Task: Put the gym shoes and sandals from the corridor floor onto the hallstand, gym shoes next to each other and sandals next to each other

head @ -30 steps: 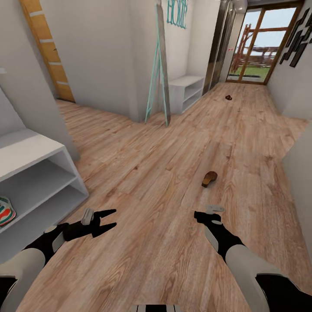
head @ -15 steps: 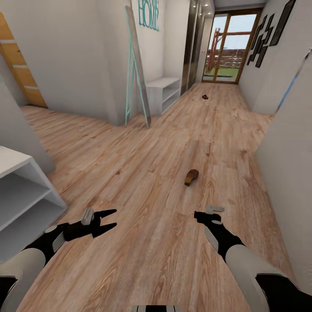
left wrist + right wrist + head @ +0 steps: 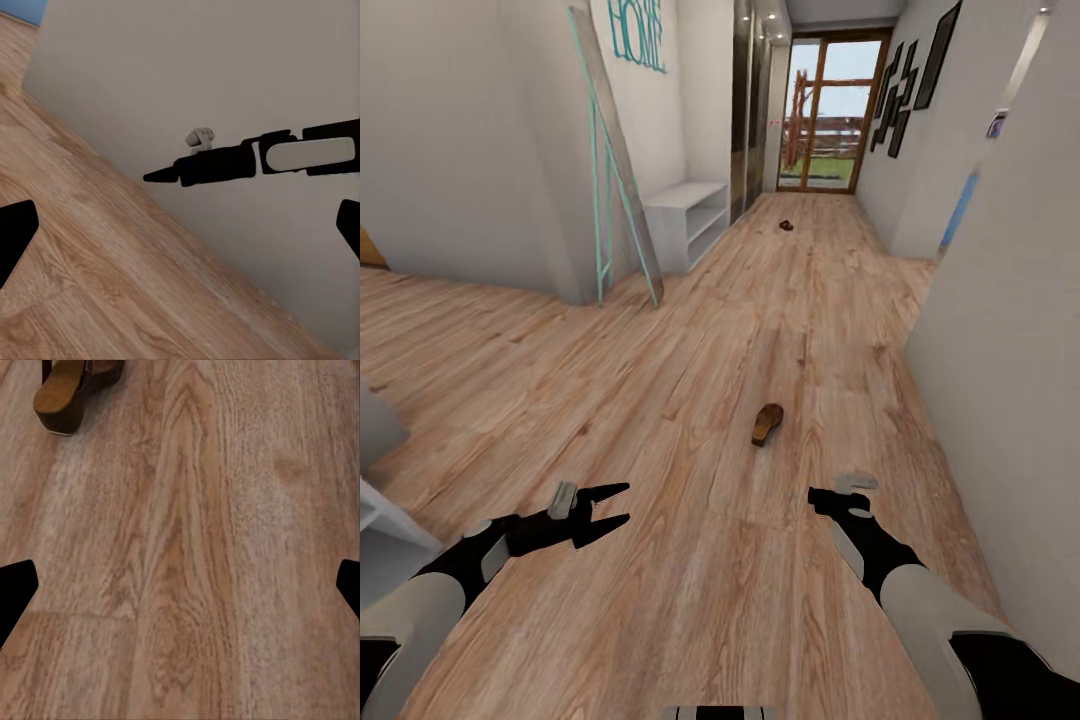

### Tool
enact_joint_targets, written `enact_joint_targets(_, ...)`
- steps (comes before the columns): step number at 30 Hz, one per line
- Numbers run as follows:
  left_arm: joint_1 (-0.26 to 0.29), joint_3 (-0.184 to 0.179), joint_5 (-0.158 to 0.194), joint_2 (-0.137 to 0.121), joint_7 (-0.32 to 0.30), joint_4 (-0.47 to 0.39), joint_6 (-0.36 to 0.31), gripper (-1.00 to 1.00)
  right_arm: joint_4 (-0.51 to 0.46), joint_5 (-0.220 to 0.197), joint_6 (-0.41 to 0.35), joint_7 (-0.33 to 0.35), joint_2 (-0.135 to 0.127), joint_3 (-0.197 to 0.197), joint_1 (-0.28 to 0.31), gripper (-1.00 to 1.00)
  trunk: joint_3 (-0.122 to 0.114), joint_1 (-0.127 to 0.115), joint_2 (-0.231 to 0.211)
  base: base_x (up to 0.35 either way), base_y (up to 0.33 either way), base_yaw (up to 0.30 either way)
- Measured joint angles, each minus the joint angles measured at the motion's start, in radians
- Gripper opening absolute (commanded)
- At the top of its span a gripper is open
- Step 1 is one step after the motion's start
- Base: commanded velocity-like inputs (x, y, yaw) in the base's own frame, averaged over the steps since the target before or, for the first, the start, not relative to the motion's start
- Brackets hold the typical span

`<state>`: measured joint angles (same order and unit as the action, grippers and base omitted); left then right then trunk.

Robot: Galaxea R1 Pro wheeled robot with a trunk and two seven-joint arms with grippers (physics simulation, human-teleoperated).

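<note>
One brown sandal [image 3: 767,424] lies on the corridor floor [image 3: 660,400], a short way ahead of my right gripper [image 3: 815,497]; its heel also shows in the right wrist view [image 3: 71,390]. The other sandal [image 3: 786,225] is a small dark spot far down the corridor. Just a white corner of the hallstand [image 3: 385,530] remains at the left edge. The gym shoes are out of view. My left gripper [image 3: 622,503] hovers open and empty over the planks. In both wrist views the black fingertips [image 3: 15,232] [image 3: 15,592] stand wide apart, holding nothing.
A tall mirror with a teal frame [image 3: 615,170] leans on the left wall, and a second white shelf bench [image 3: 685,220] stands beyond it. A white wall [image 3: 1010,350] runs close along my right side. A glass door [image 3: 820,110] ends the corridor.
The whole view has swung to the right: the hallstand has slid almost out at the left and the right wall has come in. Both arms hold the same pose.
</note>
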<state>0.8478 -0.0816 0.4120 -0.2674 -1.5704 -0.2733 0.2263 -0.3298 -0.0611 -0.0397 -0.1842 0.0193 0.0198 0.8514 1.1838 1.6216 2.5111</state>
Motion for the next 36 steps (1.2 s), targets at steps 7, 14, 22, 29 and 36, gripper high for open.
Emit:
enact_joint_targets(7, 0.000, 0.000, 0.000, 0.000, 0.000, 0.000, 0.000, 1.00, 0.001, 0.000, -0.001, 0.000, 0.000, 0.000, 0.001, 1.00, 0.000, 0.000, 0.000, 0.345, 0.000, -0.018)
enact_joint_targets(14, 0.000, -0.001, 0.000, 0.000, 0.000, 0.000, 0.000, 1.00, -0.001, 0.000, 0.000, 0.000, 0.001, -0.001, 0.000, 1.00, 0.000, 0.000, 0.000, 0.344, 0.000, -0.001)
enact_joint_targets(22, 0.000, 0.000, 0.001, 0.000, 0.018, 0.000, 0.000, 1.00, -0.002, 0.001, 0.000, -0.001, 0.003, -0.001, 0.000, 1.00, 0.000, 0.000, 0.000, 0.290, 0.000, -0.080)
enact_joint_targets(29, 0.000, 0.000, 0.002, 0.008, 0.098, 0.000, 0.001, 1.00, -0.004, 0.001, 0.000, -0.001, 0.004, -0.001, 0.000, 1.00, 0.000, 0.001, 0.000, 0.109, 0.000, -0.268)
enact_joint_targets(36, 0.000, 0.001, 0.004, 0.013, 0.133, 0.006, 0.001, 1.00, -0.004, 0.001, 0.000, -0.001, 0.004, -0.001, 0.000, 1.00, 0.000, 0.001, 0.000, 0.008, 0.000, -0.298)
